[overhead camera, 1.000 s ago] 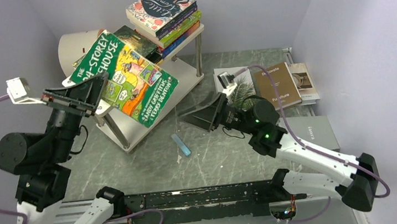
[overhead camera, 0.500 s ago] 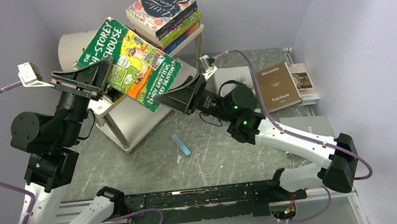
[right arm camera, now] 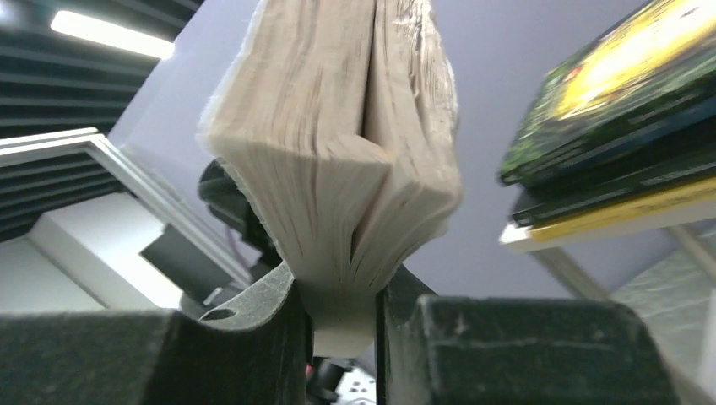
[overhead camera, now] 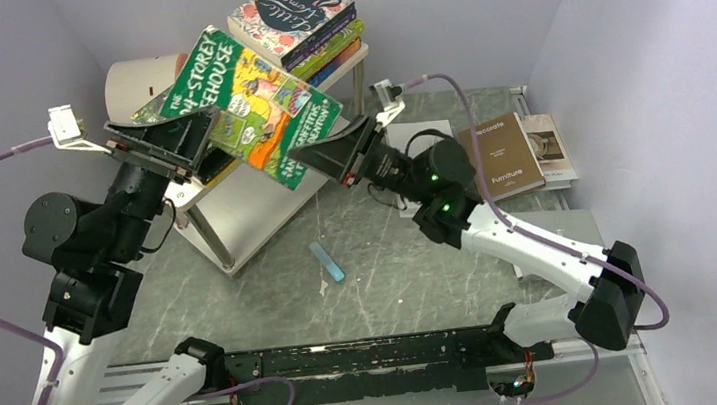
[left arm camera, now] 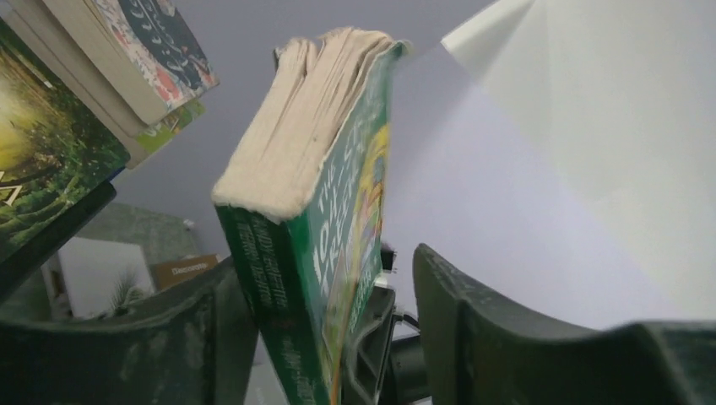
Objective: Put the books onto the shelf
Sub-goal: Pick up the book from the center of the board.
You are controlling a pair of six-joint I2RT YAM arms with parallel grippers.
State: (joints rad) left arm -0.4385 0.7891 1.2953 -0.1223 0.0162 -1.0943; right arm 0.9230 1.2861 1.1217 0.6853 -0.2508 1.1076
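Grey marbled tabletop (overhead camera: 413,277) is filling the foreground as I am watching from overhead, with a small blue bar (overhead camera: 328,262) lying flat just ahead of the arm bases. Above it, both arms are reaching toward each other around the green Treehouse book (overhead camera: 259,102), which is hanging tilted in the air, cover up, over the lower board of the white shelf (overhead camera: 254,198). The right gripper (overhead camera: 318,158) is pinching the book's page edge tight between both fingers. The left gripper (overhead camera: 200,144) is standing with jaws parted at the opposite corner: one finger is lying against the book, the other is sitting clear of its cover. Off to the right, a brown book (overhead camera: 500,154) is lying on the table among others. Farther back, a stack of books (overhead camera: 301,28), Little Women on top, is resting on the shelf's upper board. A white cylinder (overhead camera: 133,85) is lying beside it, against the lavender walls (overhead camera: 475,9).
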